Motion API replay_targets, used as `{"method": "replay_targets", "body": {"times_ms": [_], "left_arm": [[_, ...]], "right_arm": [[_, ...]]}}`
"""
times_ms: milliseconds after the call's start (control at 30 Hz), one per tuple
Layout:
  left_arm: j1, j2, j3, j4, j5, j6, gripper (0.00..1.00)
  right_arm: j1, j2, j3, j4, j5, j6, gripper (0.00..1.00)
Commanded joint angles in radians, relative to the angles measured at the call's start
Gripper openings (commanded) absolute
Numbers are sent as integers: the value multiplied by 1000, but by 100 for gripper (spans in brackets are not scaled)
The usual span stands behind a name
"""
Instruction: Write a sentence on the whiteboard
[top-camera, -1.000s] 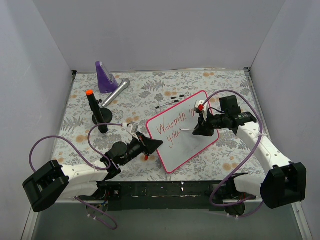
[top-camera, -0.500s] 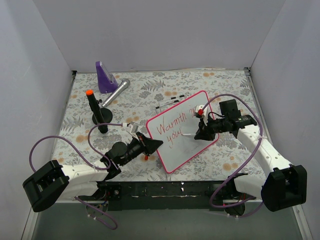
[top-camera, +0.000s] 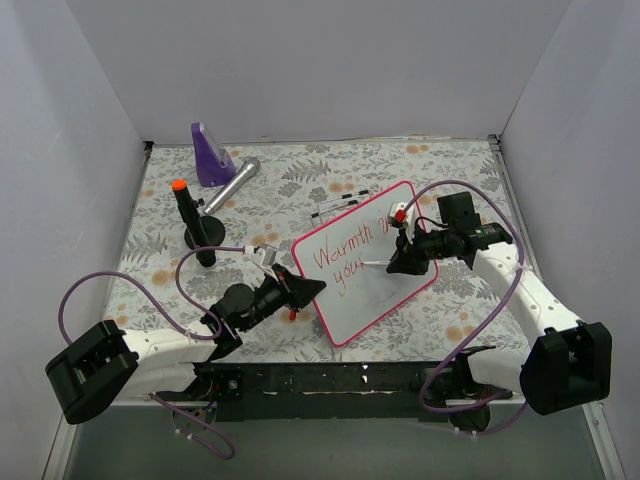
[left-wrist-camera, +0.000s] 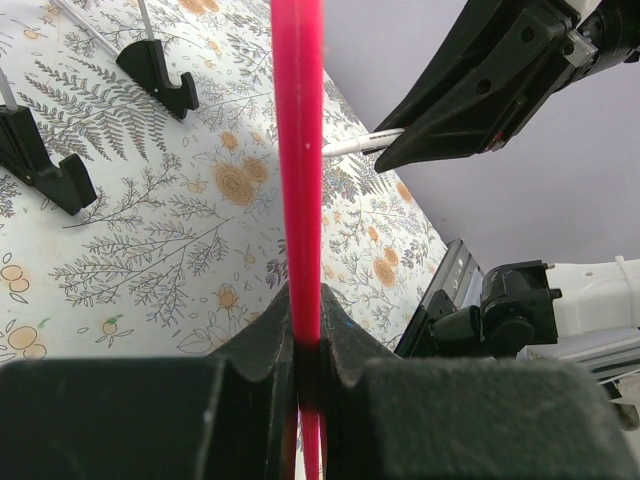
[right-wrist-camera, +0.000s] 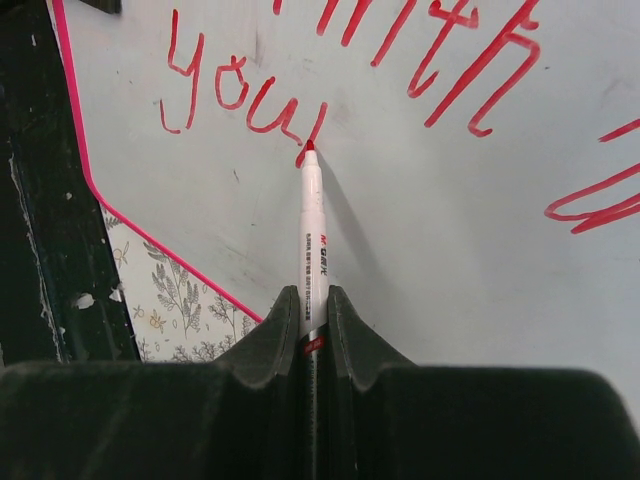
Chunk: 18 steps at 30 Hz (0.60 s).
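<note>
The whiteboard (top-camera: 385, 290) with its pink-red frame stands tilted in the middle of the table. The sentence (top-camera: 340, 258) in red reads "Warmth" and part of another word on the top line, with "you" (right-wrist-camera: 215, 95) and one more stroke below. My left gripper (top-camera: 318, 287) is shut on the board's left frame edge (left-wrist-camera: 298, 150), which runs between its fingers (left-wrist-camera: 308, 330). My right gripper (top-camera: 393, 265) is shut on a white marker (right-wrist-camera: 312, 240). Its red tip touches the board just after "you". My right gripper (right-wrist-camera: 312, 300) hides part of the top line in the top view.
A purple wedge (top-camera: 210, 155), a silver cylinder (top-camera: 233, 183) and a black post with an orange cap (top-camera: 192, 225) stand at the back left. Black clip feet with thin rods (top-camera: 340, 205) lie behind the board, also in the left wrist view (left-wrist-camera: 155, 70). Grey walls enclose the table.
My right gripper with the marker shifted a little right and toward the near edge, then came back to the end of "you", where a short stroke has been added. The left arm and board stayed still.
</note>
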Motion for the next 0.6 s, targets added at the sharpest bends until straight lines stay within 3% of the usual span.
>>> {"method": "replay_targets", "body": {"times_ms": [0,433,567], "left_arm": [[-4,-10,4,83,26,24,0],[-4,-11,3,84,26,24,0],[-4,-17,0,80,25,25,0]], "right_arm": [[-4,10,46,67,2,30,1],[-44,-4,49,100,6,62,1],[-53,-28,67,28,-85,-8,1]]}}
